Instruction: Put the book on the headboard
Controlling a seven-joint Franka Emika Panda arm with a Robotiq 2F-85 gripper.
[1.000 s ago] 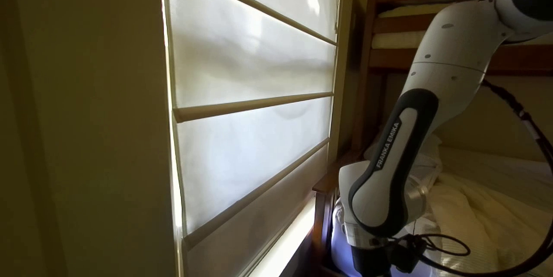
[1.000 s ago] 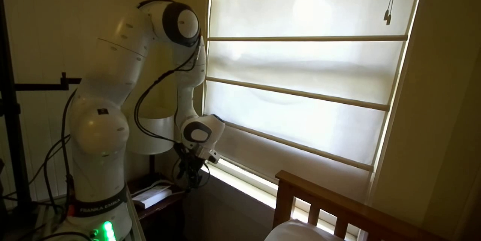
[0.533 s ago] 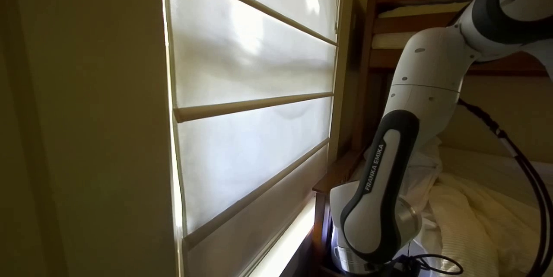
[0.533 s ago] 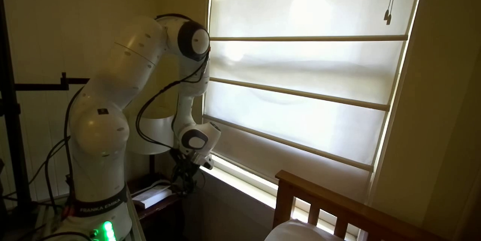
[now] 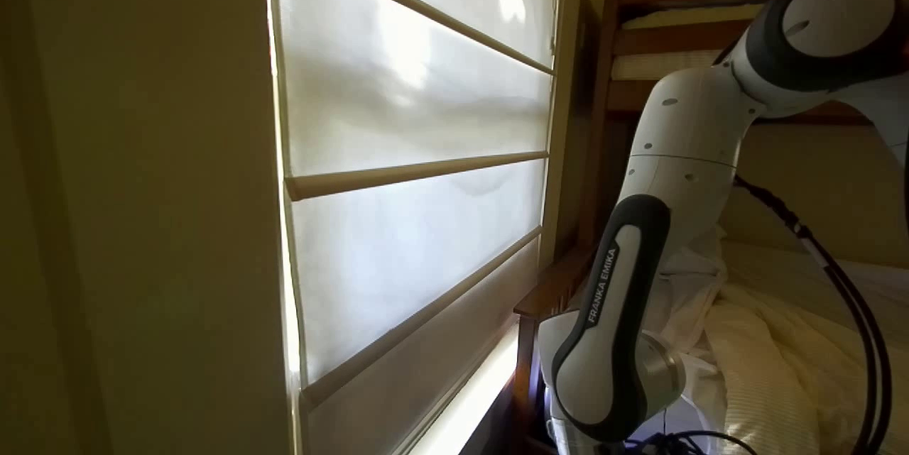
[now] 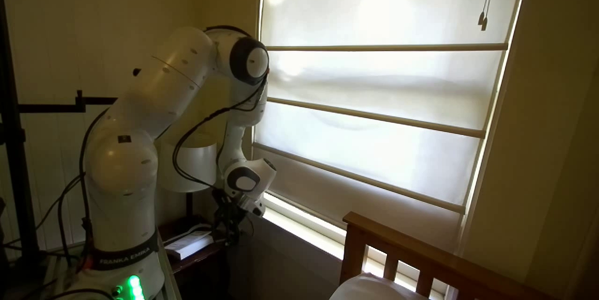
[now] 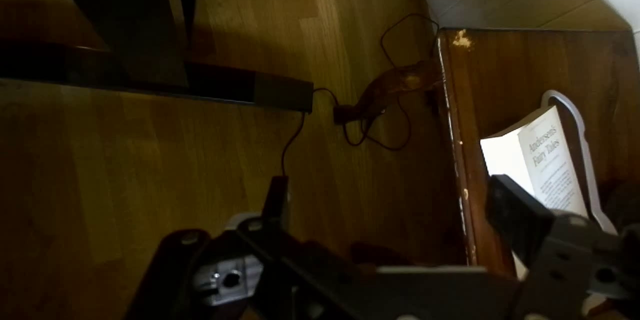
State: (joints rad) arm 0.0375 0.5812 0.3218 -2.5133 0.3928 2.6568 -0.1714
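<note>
The book (image 7: 551, 160) lies on the brown bedside table with its printed title page up; in an exterior view the same white book (image 6: 189, 245) sits near the table's front. My gripper (image 7: 395, 197) is open, its fingers wide apart with only floor and the table edge seen between them. Its right finger (image 7: 517, 210) overlaps part of the book in the wrist view; contact cannot be told. In an exterior view the dark gripper (image 6: 231, 237) hangs just right of the book. The wooden headboard (image 6: 421, 251) stands below the window, well to the right, with its top edge (image 5: 550, 295) bare.
A lamp (image 6: 192, 164) stands behind the book on the bedside table (image 7: 500, 65). A white cord (image 7: 582, 135) runs along the book's far side. The window blind (image 6: 374, 84) is close behind the arm. A black stand foot (image 7: 280, 93) rests on the floor.
The arm has come down and reached forward in both exterior views. My gripper has sunk a little but is still well above the bedside table and the book. The book has not moved.
</note>
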